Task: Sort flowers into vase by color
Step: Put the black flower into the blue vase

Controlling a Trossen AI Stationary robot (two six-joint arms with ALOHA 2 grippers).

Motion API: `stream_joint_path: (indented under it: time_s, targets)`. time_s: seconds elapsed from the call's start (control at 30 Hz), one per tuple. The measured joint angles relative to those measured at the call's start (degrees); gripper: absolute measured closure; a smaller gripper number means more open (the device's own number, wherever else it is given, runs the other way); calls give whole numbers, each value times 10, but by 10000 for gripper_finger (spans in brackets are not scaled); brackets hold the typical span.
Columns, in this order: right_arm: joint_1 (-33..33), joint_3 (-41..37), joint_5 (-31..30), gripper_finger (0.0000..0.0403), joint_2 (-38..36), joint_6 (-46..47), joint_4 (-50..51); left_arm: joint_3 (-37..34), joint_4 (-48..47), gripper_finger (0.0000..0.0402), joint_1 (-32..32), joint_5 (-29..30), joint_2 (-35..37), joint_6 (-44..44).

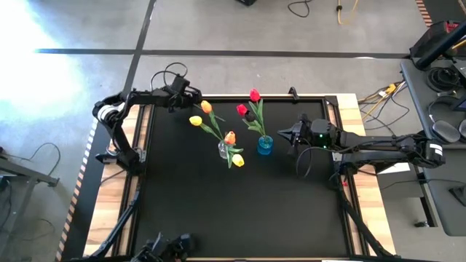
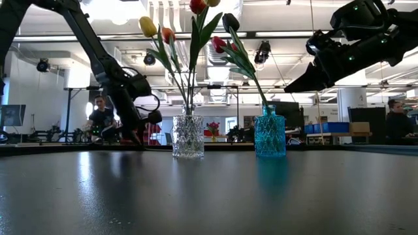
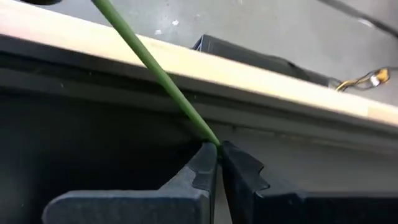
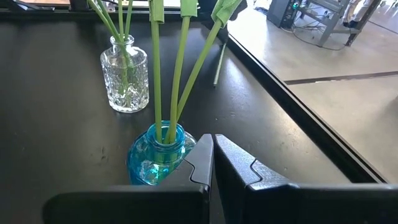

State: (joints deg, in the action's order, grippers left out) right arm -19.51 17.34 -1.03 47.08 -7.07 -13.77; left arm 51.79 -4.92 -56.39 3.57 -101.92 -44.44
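A clear glass vase [image 1: 223,149] stands mid-table and holds yellow and orange flowers [image 1: 237,160]. To its right, a blue vase [image 1: 265,144] holds red flowers [image 1: 255,94]. My left gripper [image 1: 194,97] is at the far left of the table, shut on a thin green stem [image 3: 155,68]. An orange tulip head [image 1: 207,107] shows right beside it; whether it belongs to that stem I cannot tell. My right gripper [image 1: 282,133] hangs shut above the table, just right of the blue vase [image 4: 155,158], and touches nothing. My left gripper pinches the green stem [image 3: 210,138] between its two fingertips [image 3: 202,163]. It comes slanting down from above, close to the table's far edge. From the fingertips the stem rises at a slant and leaves the left wrist view, so its head is out of sight there.
The raised black rim and wooden border [image 3: 261,84] of the table's far edge run just beyond my left gripper. A loose green stem [image 4: 218,62] lies on the black table past the blue vase. Open black tabletop [image 1: 240,211] spreads toward the near edge. People sit in the room behind.
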Motion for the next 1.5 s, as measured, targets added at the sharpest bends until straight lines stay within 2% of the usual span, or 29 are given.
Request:
stream_joint_path:
  time_s: [0.5, 0.67, 0.77, 1.13, 1.5]
  targets:
    - [0, 0, 0, 394, 0, 0, 1, -16, -63, 401, 34, 35, 91, 70]
    - [0, 0, 0, 394, 0, 0, 1, -50, -42, 401, 34, 36, 132, 58]
    - [0, 0, 0, 394, 0, 0, 1, -54, -32, 399, 32, 11, 134, 14]
    - [0, 0, 1, 394, 0, 4, 0, -10, -40, 336, 25, -67, 56, -63]
    - [0, 0, 2, 394, 0, 1, 2, -8, -36, 279, 24, -68, 52, -87]
